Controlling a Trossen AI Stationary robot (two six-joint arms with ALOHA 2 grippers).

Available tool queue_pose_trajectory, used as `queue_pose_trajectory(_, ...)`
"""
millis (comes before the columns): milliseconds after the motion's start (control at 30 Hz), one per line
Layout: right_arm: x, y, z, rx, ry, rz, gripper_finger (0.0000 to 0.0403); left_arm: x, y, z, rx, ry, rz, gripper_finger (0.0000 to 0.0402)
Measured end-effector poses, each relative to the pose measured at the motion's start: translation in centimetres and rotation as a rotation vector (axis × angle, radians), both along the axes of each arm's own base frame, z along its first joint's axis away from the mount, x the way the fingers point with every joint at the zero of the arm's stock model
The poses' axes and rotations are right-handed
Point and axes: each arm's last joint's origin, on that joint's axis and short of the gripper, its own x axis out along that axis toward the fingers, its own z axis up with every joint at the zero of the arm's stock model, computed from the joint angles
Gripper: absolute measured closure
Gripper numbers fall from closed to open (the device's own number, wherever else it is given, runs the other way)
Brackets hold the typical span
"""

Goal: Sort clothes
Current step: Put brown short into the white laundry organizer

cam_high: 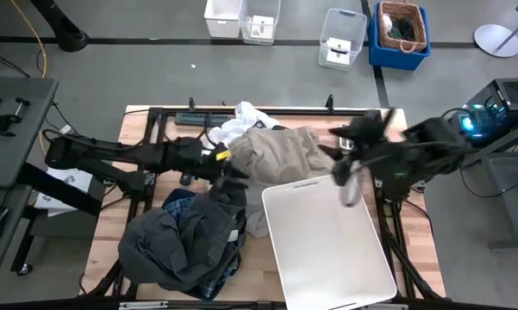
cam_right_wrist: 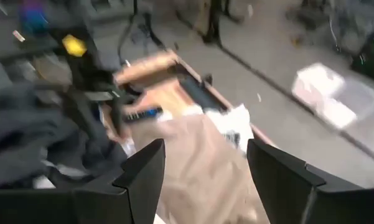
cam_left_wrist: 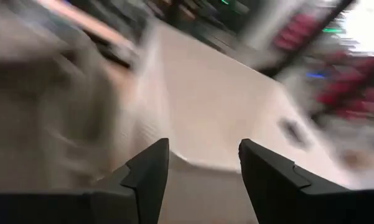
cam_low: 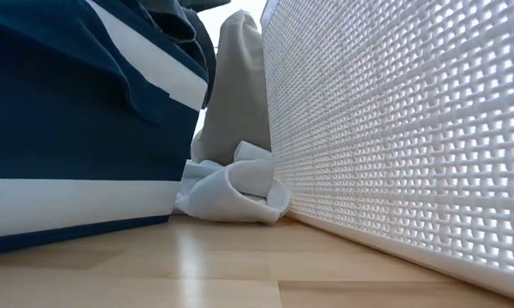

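Observation:
The beige khaki piece (cam_high: 284,151) lies heaped at the table's far middle, with a white piece (cam_high: 241,120) behind it. The dark grey-black piece (cam_high: 177,241) lies on the blue-and-white plaid shirt (cam_high: 220,275) at the near left, on the navy bin (cam_low: 68,145). My left gripper (cam_high: 237,172) is open and empty (cam_left_wrist: 202,146) beside the khaki piece's left edge. My right gripper (cam_high: 346,182) is open and empty (cam_right_wrist: 205,146) over the white bin's far right corner, facing the khaki piece (cam_right_wrist: 193,155). A white cloth (cam_low: 235,188) lies on the table between the two bins.
The rigid white plastic bin (cam_high: 327,250) fills the table's near right; its lattice wall (cam_low: 393,128) stands close to the navy bin. A dark metal frame (cam_high: 241,112) runs along the table's far edge. Boxes and a basket (cam_high: 401,30) stand on the floor beyond.

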Motion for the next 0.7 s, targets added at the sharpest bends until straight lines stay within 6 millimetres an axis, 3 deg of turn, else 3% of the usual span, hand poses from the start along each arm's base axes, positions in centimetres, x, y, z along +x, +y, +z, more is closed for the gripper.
queue_pose_trajectory(167, -2.2, -0.6, 0.9, -0.101, -0.011, -0.002, 0.0181, 0.4, -0.8, -0.7, 0.311, 0.112, 0.152, 0.0215)
queue_pose_trajectory(300, -2.8, -1.1, 1.1, -0.105, -0.016, -0.014, 0.0181, 1.6, -0.4, -1.3, 0.389, 0.215, 0.174, 0.0215)
queue_pose_trajectory(433, -2.7, -1.2, 1.1, -0.113, -0.021, -0.029, 0.0181, 2.5, 0.4, -0.5, 0.414, 0.28, 0.216, 0.0215)
queue_pose_trajectory(500, -2.5, -1.3, 1.0, -0.101, -0.024, -0.043, 0.0181, 2.3, 0.4, 1.1, 0.353, 0.291, 0.201, 0.0215)
queue_pose_trajectory(567, -2.4, -1.3, 1.0, -0.081, -0.028, -0.042, 0.0181, 1.3, -0.3, 4.4, 0.343, 0.212, 0.159, 0.0215)
queue_pose_trajectory(633, -2.4, -1.3, 1.0, -0.075, -0.034, -0.052, 0.0181, -0.4, -0.9, 7.3, 0.416, 0.141, 0.171, 0.0215)
queue_pose_trajectory(700, -2.3, -1.5, 1.0, -0.079, -0.043, -0.081, 0.0181, -1.8, -1.0, 8.1, 0.509, 0.152, 0.239, 0.0215)
